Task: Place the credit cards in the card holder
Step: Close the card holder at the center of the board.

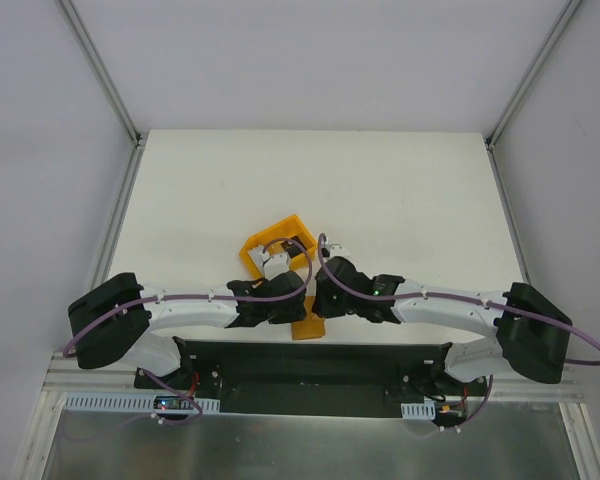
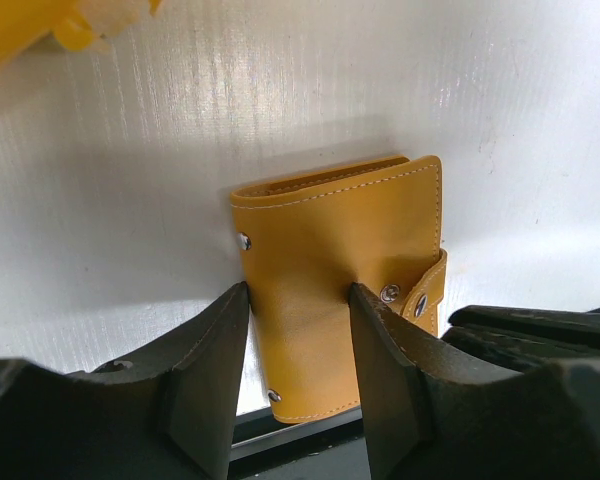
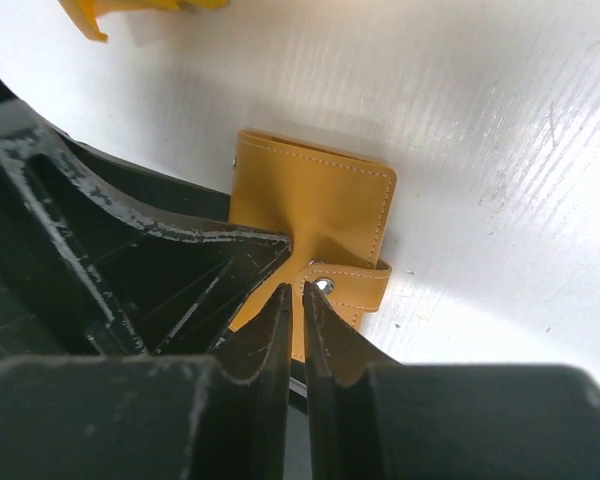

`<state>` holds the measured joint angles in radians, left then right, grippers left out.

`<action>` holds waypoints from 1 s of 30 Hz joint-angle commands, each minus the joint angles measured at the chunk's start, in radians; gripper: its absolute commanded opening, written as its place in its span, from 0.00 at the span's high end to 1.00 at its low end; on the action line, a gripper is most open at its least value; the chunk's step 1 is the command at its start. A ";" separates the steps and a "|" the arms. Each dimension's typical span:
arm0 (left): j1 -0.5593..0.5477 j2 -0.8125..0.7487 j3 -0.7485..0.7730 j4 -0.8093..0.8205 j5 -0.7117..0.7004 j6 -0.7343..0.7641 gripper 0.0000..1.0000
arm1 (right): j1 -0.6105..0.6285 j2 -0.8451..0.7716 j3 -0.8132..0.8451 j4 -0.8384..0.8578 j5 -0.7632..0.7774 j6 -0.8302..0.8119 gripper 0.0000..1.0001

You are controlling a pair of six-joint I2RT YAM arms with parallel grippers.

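Observation:
The card holder (image 2: 330,240) is an orange-tan wallet, folded shut, lying at the table's near edge (image 1: 307,329). My left gripper (image 2: 300,300) is open, and its two fingertips rest on the wallet's cover. My right gripper (image 3: 295,290) is almost closed, with its tips hovering near the end of the wallet's snap tab (image 3: 355,285) beside the metal snap. In the top view both grippers meet over the wallet, the left (image 1: 285,305) and the right (image 1: 323,295). The credit cards do not show clearly; small pale and dark shapes lie inside the bin, partly hidden by my arms.
A yellow-orange plastic bin (image 1: 255,245) stands just behind the grippers, and its corner also shows in the left wrist view (image 2: 60,25) and the right wrist view (image 3: 130,8). The black base rail (image 1: 310,360) runs right below the wallet. White table (image 1: 310,180) stretches beyond.

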<state>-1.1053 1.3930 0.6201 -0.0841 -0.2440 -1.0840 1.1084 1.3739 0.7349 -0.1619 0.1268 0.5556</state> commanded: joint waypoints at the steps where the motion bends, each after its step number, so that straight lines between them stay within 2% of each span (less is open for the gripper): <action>1: -0.001 0.015 -0.008 -0.029 0.003 -0.004 0.57 | -0.019 -0.042 0.001 0.002 0.027 -0.016 0.89; 12: -0.001 0.012 -0.006 -0.029 0.003 -0.002 0.57 | -0.025 -0.029 -0.055 0.024 -0.035 0.050 0.93; 30: -0.001 0.018 0.000 -0.029 0.006 -0.001 0.57 | -0.025 0.036 -0.003 0.035 -0.053 0.018 0.92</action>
<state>-1.1053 1.3930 0.6201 -0.0841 -0.2440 -1.0843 1.0840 1.4025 0.6868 -0.1459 0.0868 0.5835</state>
